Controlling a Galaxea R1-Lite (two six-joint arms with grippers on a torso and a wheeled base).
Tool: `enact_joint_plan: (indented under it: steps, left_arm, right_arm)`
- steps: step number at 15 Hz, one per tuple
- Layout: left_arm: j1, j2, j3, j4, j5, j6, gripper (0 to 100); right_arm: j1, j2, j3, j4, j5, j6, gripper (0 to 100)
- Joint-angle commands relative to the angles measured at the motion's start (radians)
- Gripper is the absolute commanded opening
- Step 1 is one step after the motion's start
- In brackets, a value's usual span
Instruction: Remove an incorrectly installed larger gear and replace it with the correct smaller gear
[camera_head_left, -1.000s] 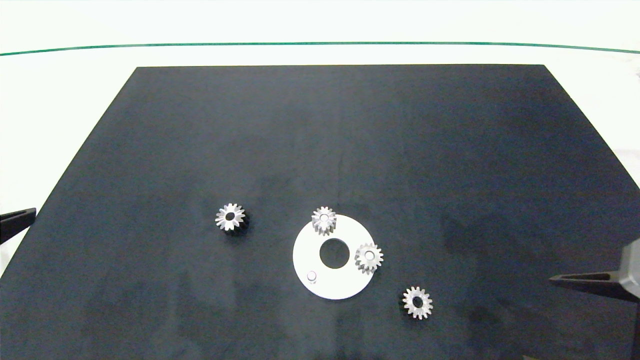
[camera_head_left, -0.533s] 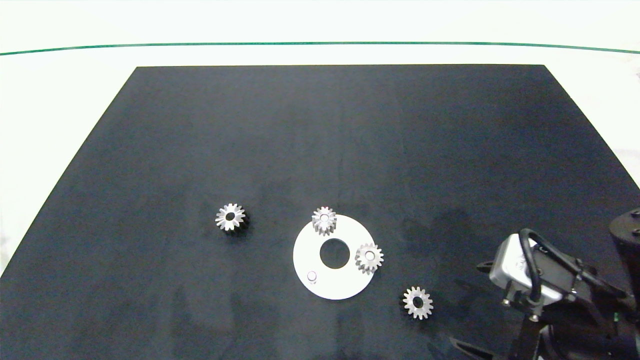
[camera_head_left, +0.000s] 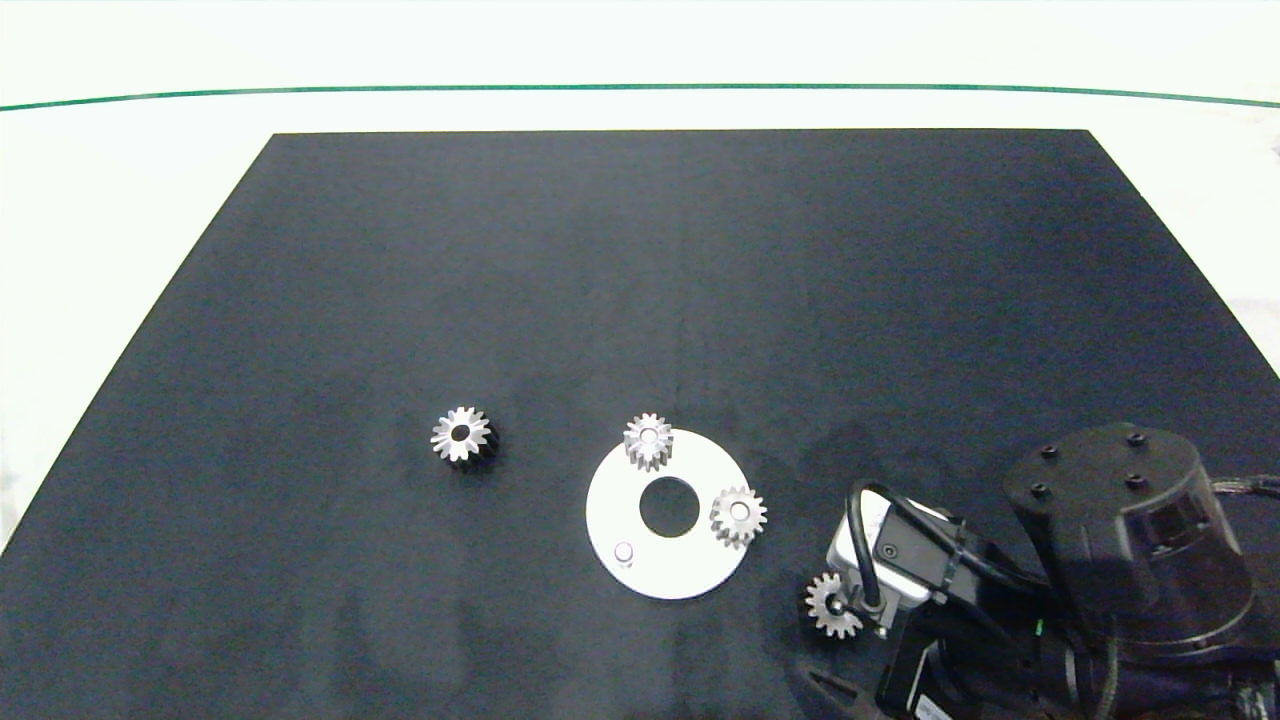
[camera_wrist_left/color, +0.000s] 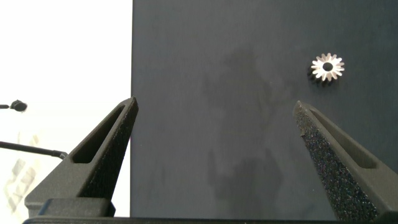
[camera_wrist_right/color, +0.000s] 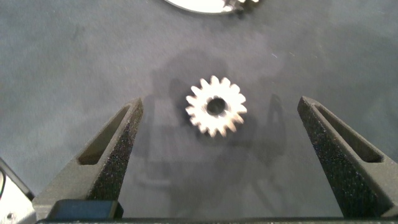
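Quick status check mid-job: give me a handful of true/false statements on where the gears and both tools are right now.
1. The right tool is open above the smaller gear. True.
2. The smaller gear is seated on the white plate. False: it lies on the black mat, beside the plate.
3. Two gears sit on pegs on the plate. True.
4. The plate's third peg carries a gear. False: it is bare.
5. The left tool grips the larger gear. False: it is open, away from it.

Larger gear (camera_head_left: 462, 435) — flat on mat; smaller gear (camera_wrist_right/color: 216, 106) — flat.
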Motion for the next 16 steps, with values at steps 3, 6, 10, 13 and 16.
enact_joint_plan:
  steps: [3,6,10,13,16]
  left_arm:
    - [0.009,-0.001,0.005,0.003,0.002,-0.013,100]
    - [0.009,-0.002,0.005,0.006,0.002,-0.013,100]
    - [0.009,-0.007,0.008,0.016,0.002,-0.019,100]
    - [0.012,-0.009,0.008,0.016,0.002,-0.019,100]
    - [0.026,-0.009,0.008,0.016,0.002,-0.019,100]
  right_arm:
    - [0.006,0.084,0.001,-0.052,-0.007,0.007,100]
    - [0.005,0.118,0.000,-0.054,-0.007,0.009,100]
    - [0.002,0.141,-0.008,-0.086,-0.008,0.012,94]
    - [0.000,0.138,-0.005,-0.087,-0.014,0.014,88]
    - [-0.002,0.135,-0.005,-0.084,-0.016,0.027,82]
